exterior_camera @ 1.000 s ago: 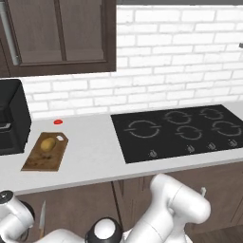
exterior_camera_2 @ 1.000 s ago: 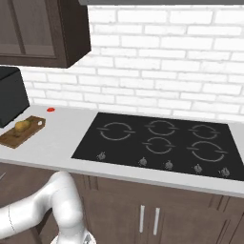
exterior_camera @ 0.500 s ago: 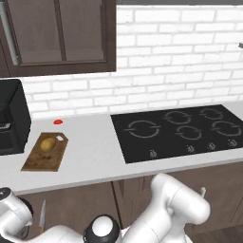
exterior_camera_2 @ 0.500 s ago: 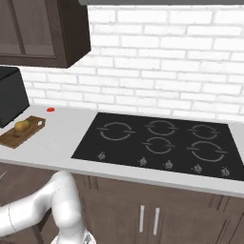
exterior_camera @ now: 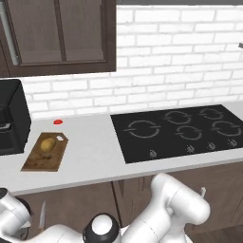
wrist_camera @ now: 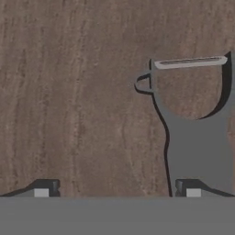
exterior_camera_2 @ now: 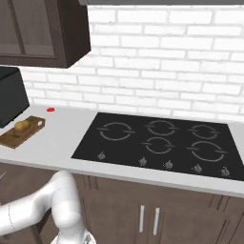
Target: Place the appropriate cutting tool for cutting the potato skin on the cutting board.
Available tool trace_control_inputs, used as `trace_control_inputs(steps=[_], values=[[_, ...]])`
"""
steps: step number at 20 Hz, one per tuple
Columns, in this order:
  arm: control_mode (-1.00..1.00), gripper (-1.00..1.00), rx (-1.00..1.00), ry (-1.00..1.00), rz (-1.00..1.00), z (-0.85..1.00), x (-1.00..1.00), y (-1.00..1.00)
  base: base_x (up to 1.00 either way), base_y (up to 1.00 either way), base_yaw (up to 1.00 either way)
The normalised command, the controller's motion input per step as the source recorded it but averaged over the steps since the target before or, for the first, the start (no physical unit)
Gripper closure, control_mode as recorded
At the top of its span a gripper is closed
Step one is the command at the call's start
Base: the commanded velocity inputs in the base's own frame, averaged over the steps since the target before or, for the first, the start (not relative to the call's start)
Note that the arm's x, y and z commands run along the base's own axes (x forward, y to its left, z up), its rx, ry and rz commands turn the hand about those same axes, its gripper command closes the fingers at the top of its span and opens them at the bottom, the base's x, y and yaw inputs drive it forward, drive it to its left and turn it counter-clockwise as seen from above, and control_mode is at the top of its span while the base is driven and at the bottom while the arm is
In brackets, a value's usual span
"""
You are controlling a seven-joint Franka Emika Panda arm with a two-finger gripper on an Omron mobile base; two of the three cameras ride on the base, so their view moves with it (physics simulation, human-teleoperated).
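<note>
Pincer (wrist_camera: 117, 193) stands open: two dark tips spread wide at the bottom of the hand view, nothing between them. Small dark grey peeler with looped head and silver blade (wrist_camera: 195, 133) lies on a brown wood-grained surface, directly above the right tip, off-centre; its long axis runs away from the pincer, head farthest. Judgement: shift toward that side before closing. Brown wooden cutting board (exterior_camera: 35, 161) carries the yellowish oval potato (exterior_camera: 46, 144) on the pale grey worktop (exterior_camera: 95, 152).
</note>
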Motion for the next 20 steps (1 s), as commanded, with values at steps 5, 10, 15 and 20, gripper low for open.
trace_control_inputs(steps=[5, 10, 15, 20], values=[[-1.00, -1.00, -0.02, 0.00, -0.06, 0.00, -0.20, -0.09, 0.00, 0.00, 0.00], [-1.00, -1.00, 0.00, 0.00, -0.05, -0.01, -0.33, -0.24, 0.00, 0.00, 0.00], [-1.00, -1.00, 0.00, 0.00, -0.01, 0.00, -0.20, -0.25, 0.00, 0.00, 0.00], [-1.00, -1.00, 0.00, 0.00, 0.00, 0.00, -0.02, -0.35, 0.00, 0.00, 0.00]])
